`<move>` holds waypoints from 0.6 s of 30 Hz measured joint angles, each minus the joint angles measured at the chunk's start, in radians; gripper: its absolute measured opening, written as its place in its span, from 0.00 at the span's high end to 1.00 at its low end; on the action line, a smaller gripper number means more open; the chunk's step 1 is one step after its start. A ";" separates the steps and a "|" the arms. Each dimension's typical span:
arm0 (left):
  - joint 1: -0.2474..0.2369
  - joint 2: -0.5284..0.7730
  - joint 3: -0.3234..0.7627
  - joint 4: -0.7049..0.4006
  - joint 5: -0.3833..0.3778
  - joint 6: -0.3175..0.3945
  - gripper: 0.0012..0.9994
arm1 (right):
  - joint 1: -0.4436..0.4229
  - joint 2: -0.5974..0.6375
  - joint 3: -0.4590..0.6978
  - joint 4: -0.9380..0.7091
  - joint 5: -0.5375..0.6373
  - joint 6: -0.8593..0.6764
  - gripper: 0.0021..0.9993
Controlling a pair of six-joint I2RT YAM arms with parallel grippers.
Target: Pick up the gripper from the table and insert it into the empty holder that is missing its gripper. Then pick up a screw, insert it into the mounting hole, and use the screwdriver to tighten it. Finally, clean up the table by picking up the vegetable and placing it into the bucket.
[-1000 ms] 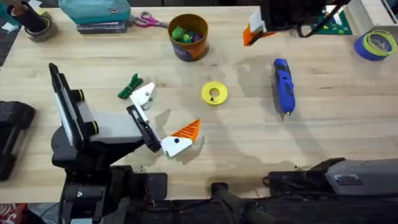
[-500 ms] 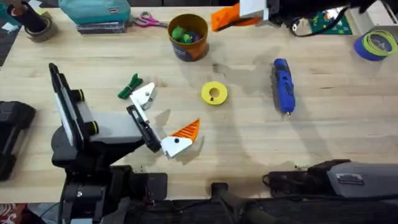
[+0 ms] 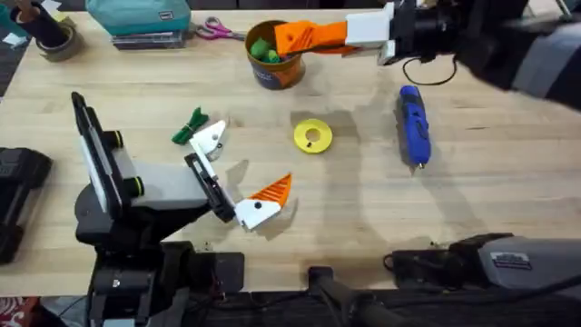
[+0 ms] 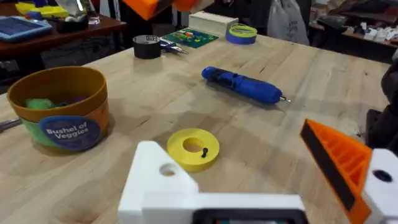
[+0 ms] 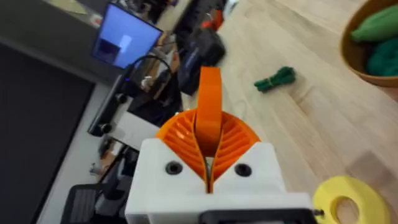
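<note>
Bench, light wood, tools along its far edge. The right gripper is out over the far edge, above the bucket. Its orange pads are pressed together on the gripper, whose loose orange finger sticks out between them. The left gripper sits low near the bench's near-left part with its jaws spread wide and nothing in them. One side carries an orange pad. The other is the bare white holder, hole visible.

The bucket holds toy veg already. The screwdriver lies flat in the right half. A yellow disc is mid-bench, with the screw resting on it. The vegetable lies on the left half, just beside the holder.

Step in hand, as I judge it, is carrying the finger to the holder; insertion is not done yet. The next move needs the right arm to cross toward the near left, line the finger up with the bare mount and slide it on without knocking the bucket.
</note>
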 joint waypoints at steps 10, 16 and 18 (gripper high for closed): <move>0.000 0.000 0.000 0.000 0.000 0.000 0.01 | 0.000 0.069 -0.165 0.661 -0.213 0.570 0.99; 0.000 0.000 0.000 0.000 0.000 0.000 0.01 | 0.005 0.157 -0.169 0.671 -0.286 0.654 0.99; 0.000 0.000 0.000 0.000 0.000 0.000 0.01 | 0.014 0.183 -0.169 0.671 -0.294 0.666 0.99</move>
